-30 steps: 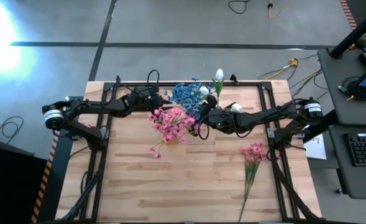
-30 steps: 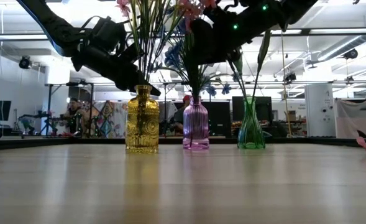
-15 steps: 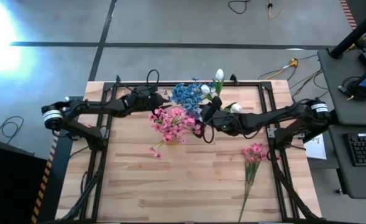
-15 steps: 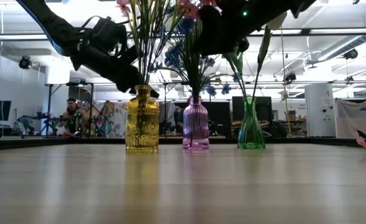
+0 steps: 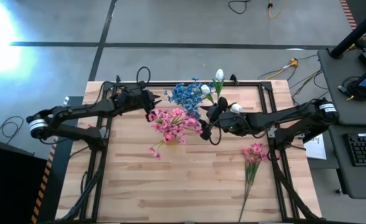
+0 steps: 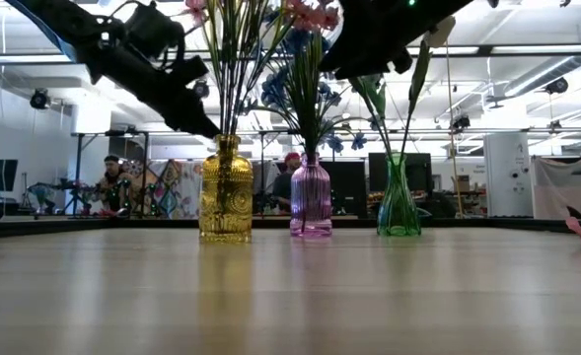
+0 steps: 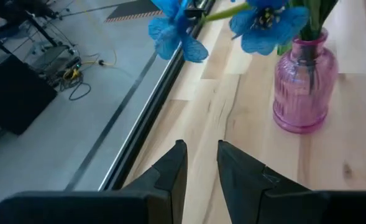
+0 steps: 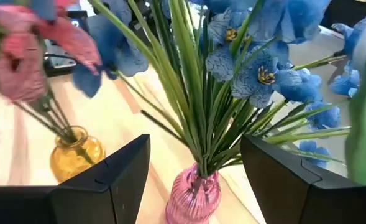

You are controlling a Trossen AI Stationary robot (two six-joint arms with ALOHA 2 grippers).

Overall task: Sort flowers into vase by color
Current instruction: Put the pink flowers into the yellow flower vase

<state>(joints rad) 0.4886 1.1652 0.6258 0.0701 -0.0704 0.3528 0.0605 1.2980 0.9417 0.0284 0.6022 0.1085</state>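
Three vases stand in a row at the table's far middle. The yellow vase (image 6: pixel 225 192) holds pink flowers (image 5: pixel 173 121). The purple vase (image 6: pixel 311 195) holds blue flowers (image 5: pixel 186 94). The green vase (image 6: pixel 399 197) holds white buds (image 5: pixel 219 74). One pink spray (image 5: pixel 253 154) lies flat on the table at the right. My left gripper (image 7: pixel 201 163) hovers left of the vases, above the table, its fingers a narrow gap apart with nothing between them. My right gripper (image 8: pixel 195 180) hangs open and wide just in front of the blue flowers' stems (image 8: pixel 198 112), touching nothing.
A black frame (image 5: pixel 108 124) runs round the table's edges. The near half of the wooden table (image 5: pixel 183 193) is bare apart from the loose spray's stem. People and equipment show in the room beyond the far edge.
My left gripper has drawn back toward the table's left edge and risen, away from the yellow vase. My right gripper has risen and pulled back toward the right, off the flower clusters. The vases and flowers stay where they were.
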